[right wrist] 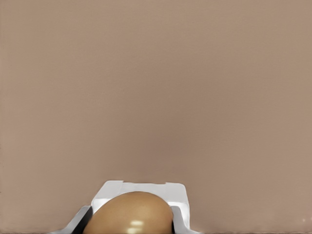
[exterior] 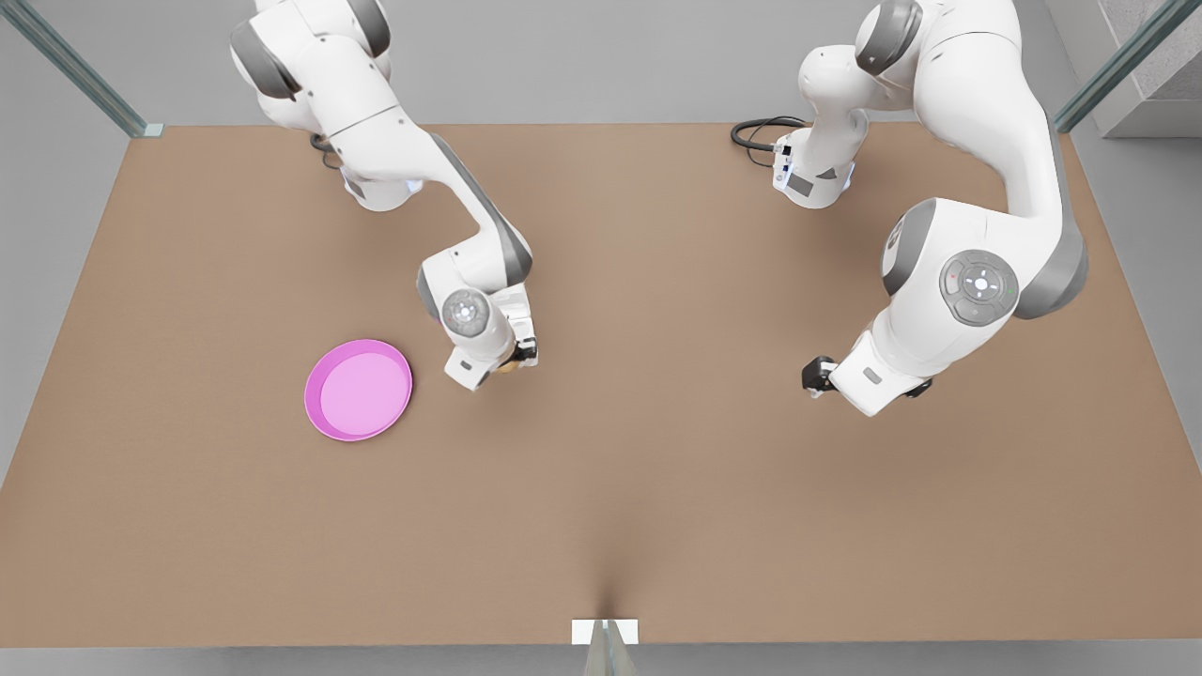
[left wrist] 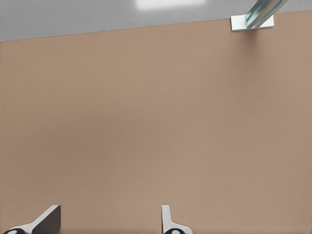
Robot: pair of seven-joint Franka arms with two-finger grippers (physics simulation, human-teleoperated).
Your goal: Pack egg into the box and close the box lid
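Note:
The tan-brown egg [right wrist: 131, 214] sits between the white fingers [right wrist: 178, 201] of my right gripper [exterior: 517, 361], which is shut on it. This gripper belongs to the arm at the front view's left. It hovers low over the brown table just right of the pink plate, and a sliver of the egg [exterior: 509, 368] peeks out under it. My left gripper [exterior: 815, 376], on the arm at the front view's right, hangs open over bare table. Its two fingertips [left wrist: 48, 217] stand wide apart with nothing between them. The box and its lid are partly hidden by my right gripper.
A round pink plate [exterior: 358, 390] lies on the table [exterior: 657, 488] toward the front view's left. A white bracket with a metal post [exterior: 606, 634] marks the middle of the near edge, also in the left wrist view [left wrist: 253, 18]. A black cable [exterior: 756, 131] loops at the far edge.

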